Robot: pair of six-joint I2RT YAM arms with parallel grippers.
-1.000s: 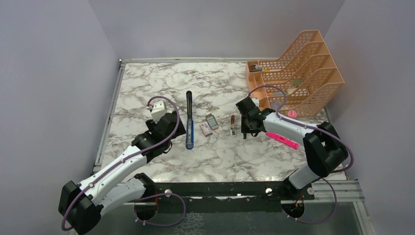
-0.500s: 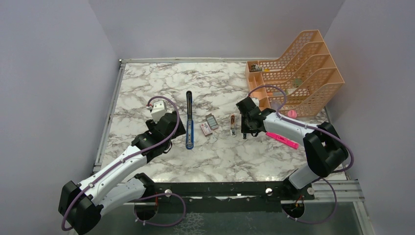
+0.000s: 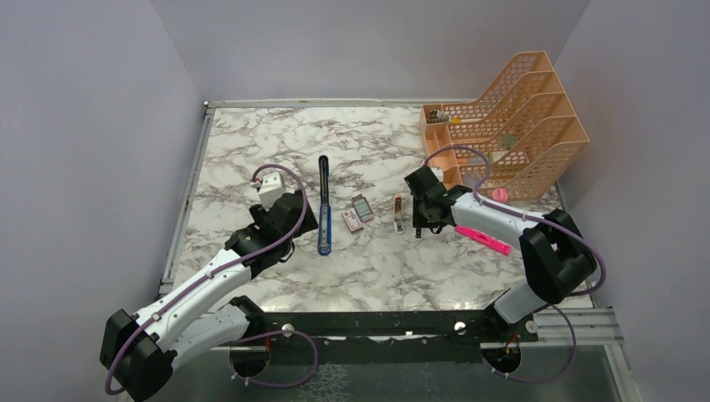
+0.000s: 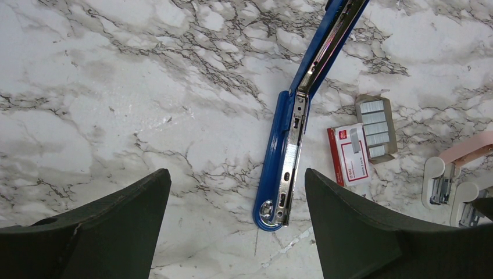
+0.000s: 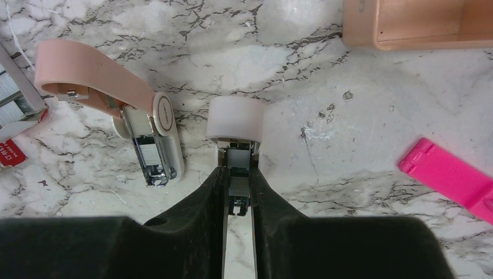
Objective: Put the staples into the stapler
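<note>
Holding staple strips (image 4: 372, 122), grey tray (image 4: 393, 135); left tool (image 4: 235, 174) spread, right tool (image 5: 238, 174) clenching white mini-stapler (image 5: 235, 119).

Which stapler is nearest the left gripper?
The long blue stapler, opened flat, channel up, left of the staples. The small pink stapler lies beyond them; the white-capped stapler sits in the right gripper.

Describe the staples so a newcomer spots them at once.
On the marble table, find the long blue stapler lying opened near the middle. Immediately right of it lie the staples: a small red-and-white box beside a tray of silvery strips, not the pinkish mini stapler farther right.
</note>
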